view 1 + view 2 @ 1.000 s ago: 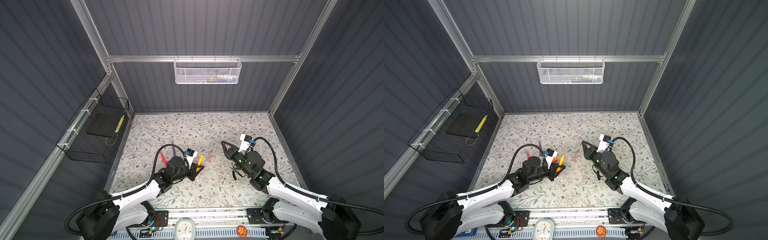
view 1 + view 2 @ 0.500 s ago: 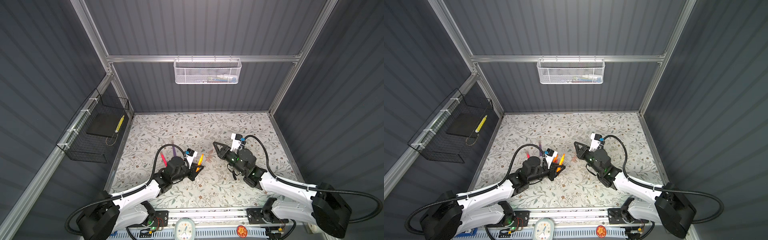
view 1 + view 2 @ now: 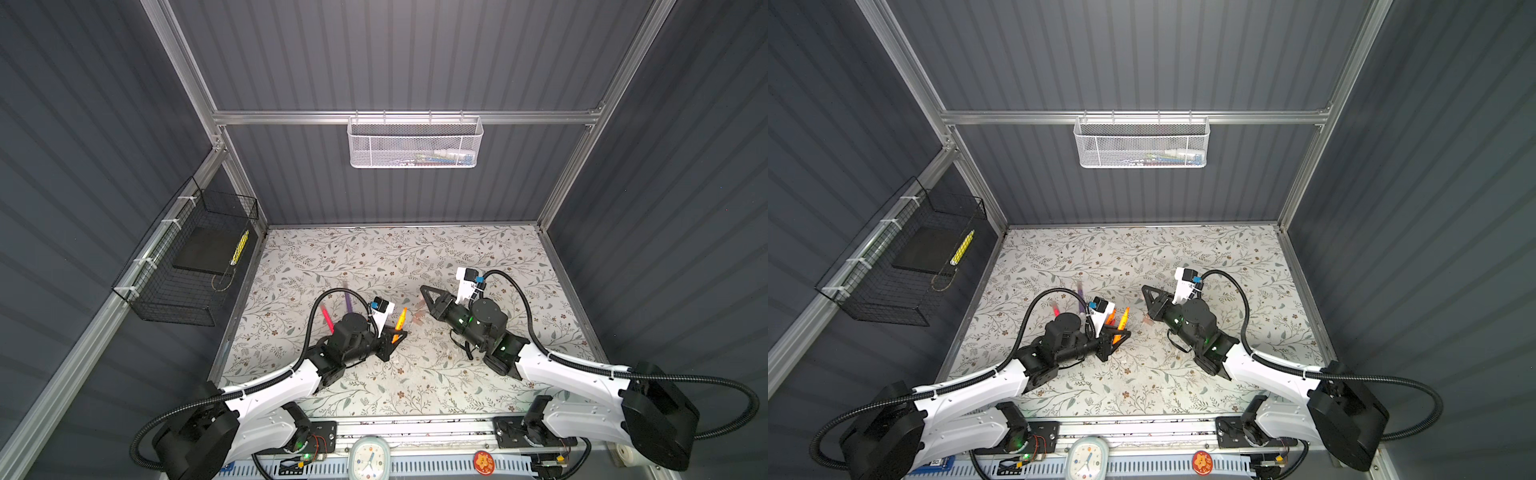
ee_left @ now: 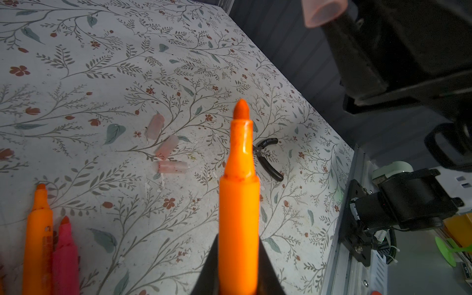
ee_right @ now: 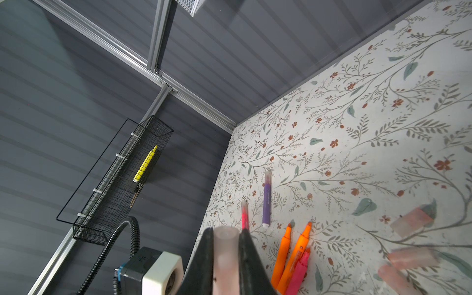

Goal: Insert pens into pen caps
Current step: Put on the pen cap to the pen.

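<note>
Orange pen (image 4: pixel 239 204) is sitting clamped in the closed left gripper (image 4: pixel 238 270), its tip pointing out above the floral table (image 4: pixel 102 76). The right gripper (image 5: pixel 226 236) is pinching a pale pen cap (image 5: pixel 226 258), apart from that tip. The tip isn't touching the cap. Print on the purple pen (image 5: pixel 267 204) is too small to read.

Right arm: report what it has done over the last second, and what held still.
The right claw, shut on a pen cap, swung sideways toward the left claw and its orange pen. Nothing was picked up or released. The left claw, the loose pens and the loose caps stayed put.
</note>
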You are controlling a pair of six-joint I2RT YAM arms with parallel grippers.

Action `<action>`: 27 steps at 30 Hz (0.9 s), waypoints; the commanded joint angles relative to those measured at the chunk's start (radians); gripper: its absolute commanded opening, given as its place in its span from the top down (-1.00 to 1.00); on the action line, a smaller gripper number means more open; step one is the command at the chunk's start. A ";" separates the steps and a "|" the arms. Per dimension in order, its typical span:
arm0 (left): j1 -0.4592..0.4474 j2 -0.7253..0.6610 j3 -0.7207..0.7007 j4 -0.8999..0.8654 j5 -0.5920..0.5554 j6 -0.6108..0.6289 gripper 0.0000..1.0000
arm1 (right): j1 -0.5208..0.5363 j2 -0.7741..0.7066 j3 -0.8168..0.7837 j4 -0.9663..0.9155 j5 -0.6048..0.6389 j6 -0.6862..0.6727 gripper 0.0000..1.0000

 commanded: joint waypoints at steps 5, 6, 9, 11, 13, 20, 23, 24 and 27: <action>0.002 0.003 0.030 0.030 -0.004 -0.003 1.00 | 0.025 0.060 0.042 0.056 0.025 -0.010 1.00; 0.002 0.002 0.031 0.031 -0.004 -0.003 1.00 | 0.028 0.071 0.046 0.065 0.024 -0.008 1.00; 0.002 0.004 0.034 0.034 -0.006 -0.006 1.00 | 0.035 0.104 0.060 0.082 0.025 -0.003 1.00; 0.002 0.005 0.036 0.035 -0.007 -0.005 1.00 | 0.039 0.124 0.072 0.087 0.021 0.002 1.00; 0.002 0.008 0.037 0.034 -0.008 -0.003 1.00 | 0.042 0.140 0.080 0.095 0.018 0.004 1.00; 0.002 0.008 0.037 0.035 -0.034 -0.009 1.00 | 0.061 0.170 0.083 0.118 0.016 0.016 1.00; 0.002 0.009 0.040 0.042 -0.035 -0.010 1.00 | 0.069 0.181 0.081 0.128 0.015 0.020 1.00; 0.002 0.011 0.042 0.043 -0.035 -0.010 1.00 | 0.073 0.182 0.081 0.132 0.013 0.021 1.00; 0.003 0.017 0.043 0.053 -0.039 -0.016 1.00 | 0.086 0.185 0.081 0.137 0.019 0.020 1.00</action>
